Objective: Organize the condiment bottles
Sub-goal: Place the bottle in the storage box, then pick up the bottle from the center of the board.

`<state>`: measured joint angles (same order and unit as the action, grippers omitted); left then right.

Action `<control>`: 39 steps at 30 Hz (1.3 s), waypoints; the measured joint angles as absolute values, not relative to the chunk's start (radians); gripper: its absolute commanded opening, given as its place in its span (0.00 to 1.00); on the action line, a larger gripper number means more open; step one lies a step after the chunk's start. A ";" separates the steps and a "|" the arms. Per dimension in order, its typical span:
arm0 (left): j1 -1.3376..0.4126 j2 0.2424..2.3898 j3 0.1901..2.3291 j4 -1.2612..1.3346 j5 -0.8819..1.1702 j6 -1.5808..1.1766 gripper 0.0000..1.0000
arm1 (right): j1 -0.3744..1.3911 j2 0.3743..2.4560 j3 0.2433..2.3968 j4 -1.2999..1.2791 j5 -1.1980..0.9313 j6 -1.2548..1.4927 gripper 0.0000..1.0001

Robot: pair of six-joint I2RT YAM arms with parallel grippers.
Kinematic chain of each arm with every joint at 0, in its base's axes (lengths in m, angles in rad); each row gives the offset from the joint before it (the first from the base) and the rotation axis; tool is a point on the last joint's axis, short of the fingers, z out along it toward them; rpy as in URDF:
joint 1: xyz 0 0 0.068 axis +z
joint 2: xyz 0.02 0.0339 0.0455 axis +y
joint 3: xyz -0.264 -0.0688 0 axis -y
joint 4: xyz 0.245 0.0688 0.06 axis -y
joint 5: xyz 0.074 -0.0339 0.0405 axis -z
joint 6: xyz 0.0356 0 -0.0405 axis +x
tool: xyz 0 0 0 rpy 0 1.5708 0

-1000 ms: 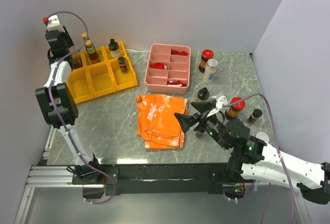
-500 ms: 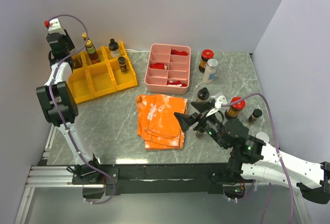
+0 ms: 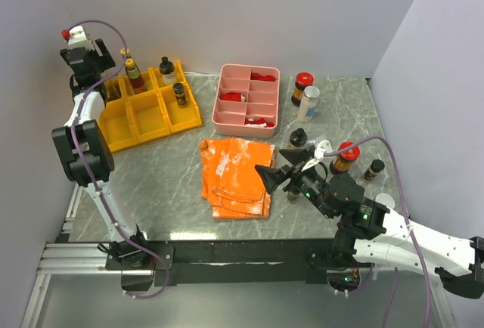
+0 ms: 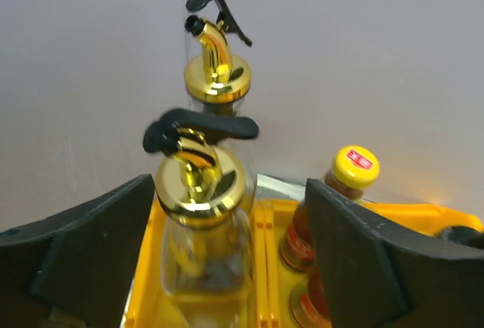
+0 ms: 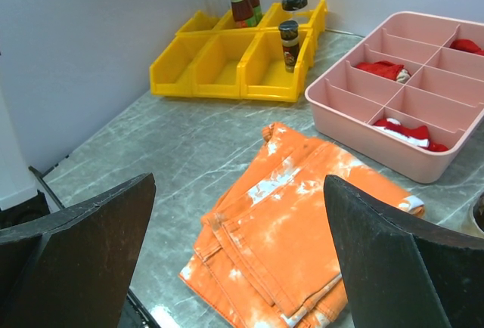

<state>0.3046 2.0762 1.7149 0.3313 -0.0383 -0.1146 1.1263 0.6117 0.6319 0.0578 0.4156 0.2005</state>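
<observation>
A few bottles [image 3: 134, 75] stood in the yellow bins [image 3: 147, 120], the left gripper [image 4: 229, 215] spread wide around a gold-spout bottle [image 4: 200, 192], but other bottles [image 3: 308, 103] waited on the worktop [image 3: 151, 169] near the empty, wide-spread right gripper [image 5: 238, 184].

I log bins [image 3: 147, 122] far left, bottles [image 3: 134, 75] in them; tray [image 3: 247, 133] to their right; cloth [image 3: 234, 173] before tray; loose bottles [image 3: 308, 103] rightmost.

Overhead plus 2 wrists; shared bins [image 3: 148, 121]
</observation>
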 measured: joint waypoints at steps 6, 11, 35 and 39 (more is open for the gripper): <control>0.305 1.967 1.654 0.281 -0.032 -0.165 0.98 | 1.126 0.611 0.632 0.050 0.397 0.201 1.00; 0.305 1.847 1.622 0.218 -0.046 -0.233 0.99 | 1.126 0.603 0.632 0.043 0.389 0.202 1.00; -0.169 1.243 1.260 -0.354 0.064 -0.297 0.97 | 0.963 0.935 0.820 -0.267 0.442 0.458 0.96; -0.228 1.140 1.152 -0.382 0.066 -0.282 0.96 | 0.886 0.939 0.811 -0.340 0.398 0.537 0.90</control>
